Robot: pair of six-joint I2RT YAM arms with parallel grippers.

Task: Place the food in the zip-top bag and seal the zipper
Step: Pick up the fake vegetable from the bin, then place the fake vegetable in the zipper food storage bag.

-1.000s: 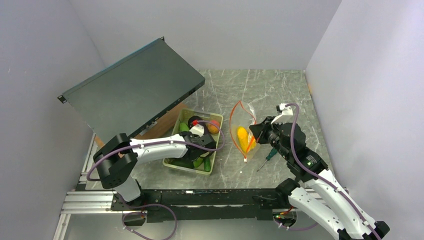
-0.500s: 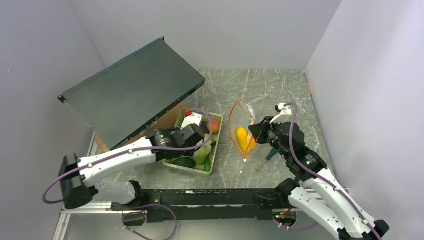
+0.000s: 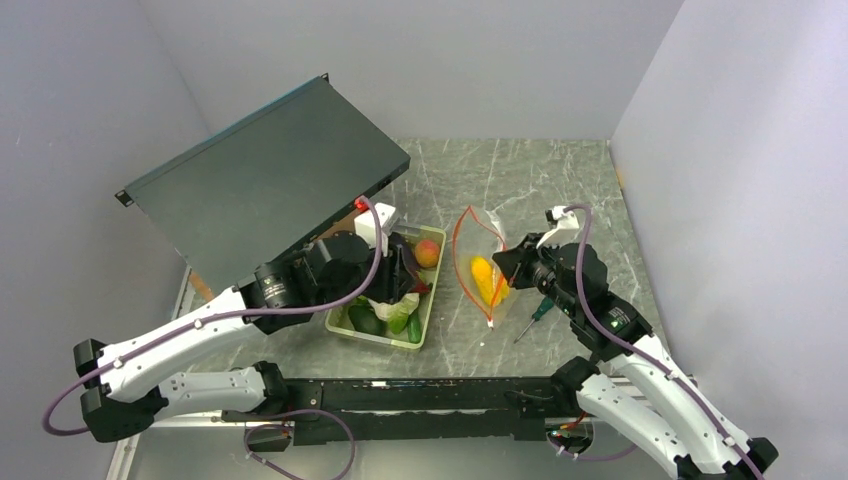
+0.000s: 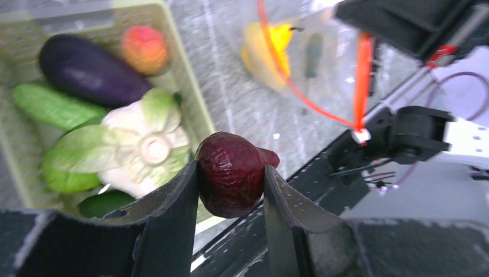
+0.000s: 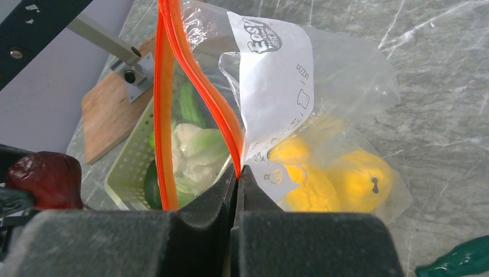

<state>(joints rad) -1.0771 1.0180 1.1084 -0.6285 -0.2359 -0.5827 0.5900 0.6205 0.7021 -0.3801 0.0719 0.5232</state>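
My left gripper is shut on a dark red-purple toy fruit, held above the right side of the pale green tray. The tray holds a purple eggplant, a peach, a cabbage and green pieces. My right gripper is shut on the near rim of the clear zip-top bag, on its orange-red zipper, holding the mouth open. Yellow food lies inside the bag. The fruit also shows at the left edge of the right wrist view.
A large dark panel leans over the table's left side, with a wooden board under it. A green-handled screwdriver lies to the right of the bag. Grey walls close in on three sides.
My left arm has lifted out of the tray and swung up and right with the dark fruit in its jaws. My right gripper has stayed on the bag's rim.
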